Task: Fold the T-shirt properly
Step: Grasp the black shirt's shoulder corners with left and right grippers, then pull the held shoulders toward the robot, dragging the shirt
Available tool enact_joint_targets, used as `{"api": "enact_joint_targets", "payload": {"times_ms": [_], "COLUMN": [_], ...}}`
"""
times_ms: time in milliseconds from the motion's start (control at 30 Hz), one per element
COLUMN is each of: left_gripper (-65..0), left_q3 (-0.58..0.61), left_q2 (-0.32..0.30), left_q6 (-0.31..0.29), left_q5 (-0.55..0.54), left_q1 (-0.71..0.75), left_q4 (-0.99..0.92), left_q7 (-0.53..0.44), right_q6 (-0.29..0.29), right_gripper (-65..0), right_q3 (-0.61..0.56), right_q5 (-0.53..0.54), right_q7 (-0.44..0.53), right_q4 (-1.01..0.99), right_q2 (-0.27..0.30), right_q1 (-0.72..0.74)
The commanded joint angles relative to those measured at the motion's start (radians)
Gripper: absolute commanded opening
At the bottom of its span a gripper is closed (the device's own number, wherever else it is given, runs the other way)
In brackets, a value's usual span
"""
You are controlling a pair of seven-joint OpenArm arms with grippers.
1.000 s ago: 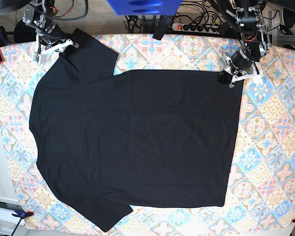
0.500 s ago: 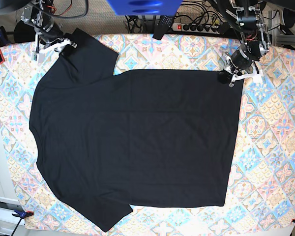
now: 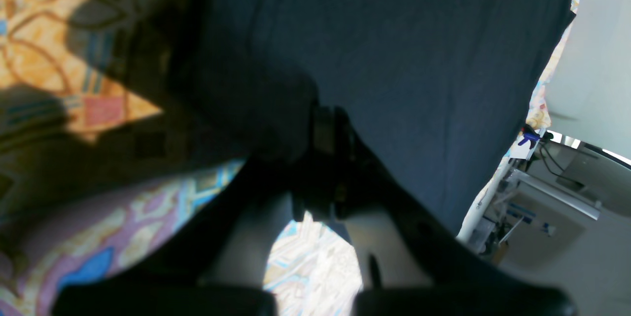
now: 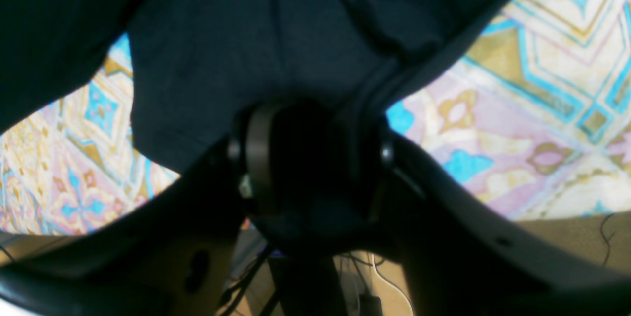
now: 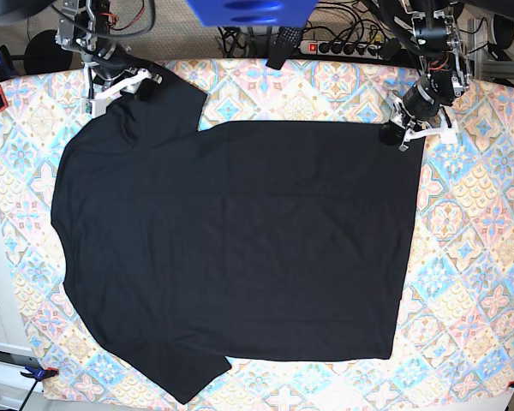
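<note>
Black T-shirt (image 5: 231, 248) spread flat on bench.
Sleeves point up and down at left; hem edge at right.

right gripper (image 5: 120, 86) shifted inward (over sleeve (image 5: 158, 94))

Even, bright overhead light fills the base view, sharp throughout. Both wrist views are blurred and dim, their near parts silhouetted. A dark shadow lies at ten o'clock on the counter (image 3: 44, 50).
</note>
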Motion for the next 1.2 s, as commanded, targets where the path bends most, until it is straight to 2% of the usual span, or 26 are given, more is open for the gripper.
{"api": "enact_joint_targets", "payload": {"times_ms": [0, 233, 467, 700, 767, 833, 1000, 1067, 1167], "left_gripper": [-65.0, -65.0, -65.0, -65.0, -65.0, -65.0, -65.0, -65.0, -65.0], "left_q3": [-0.004, -0.003, -0.003, -0.001, -0.001, -0.001, -0.001, -0.001, -0.001], "left_q2": [-0.01, -0.027, -0.043, -0.053, -0.053, -0.053, -0.053, -0.053, -0.053], "left_q6": [-0.002, -0.002, -0.002, -0.003, -0.003, -0.003, -0.003, -0.003, -0.003], "left_q5": [-0.007, -0.005, -0.007, -0.008, -0.008, -0.008, -0.008, -0.008, -0.008], "left_q1": [0.002, 0.023, 0.082, 0.16, 0.189, 0.217, 0.304, 0.332, 0.363], "left_q4": [0.012, 0.028, 0.061, 0.061, 0.063, 0.078, 0.195, 0.232, 0.261], "left_q7": [0.004, 0.006, 0.006, 0.006, 0.006, 0.006, 0.006, 0.006, 0.006], "right_q6": [0.001, 0.001, 0.001, 0.004, 0.039, 0.12, 0.275, 0.311, 0.318], "right_gripper": [-46.9, -65.0, -65.0, -65.0, -65.0, -65.0, -65.0, -65.0, -65.0], "right_q3": [0.005, 0.008, 0.117, 0.121, 0.121, 0.124, 0.178, 0.195, 0.206], "right_q5": [0.002, 0.002, 0.002, 0.002, 0.002, 0.002, 0.002, 0.002, 0.002], "right_q7": [-0.019, -0.018, -0.019, -0.018, -0.015, 0.001, 0.022, 0.022, 0.024], "right_q4": [0.006, 0.014, 0.012, 0.014, 0.014, 0.014, 0.014, 0.014, 0.014], "right_q2": [0.004, 0.004, 0.004, 0.005, 0.005, 0.005, 0.004, 0.004, 0.004], "right_q1": [-0.011, -0.019, -0.071, -0.158, -0.186, -0.213, -0.278, -0.299, -0.309]}}
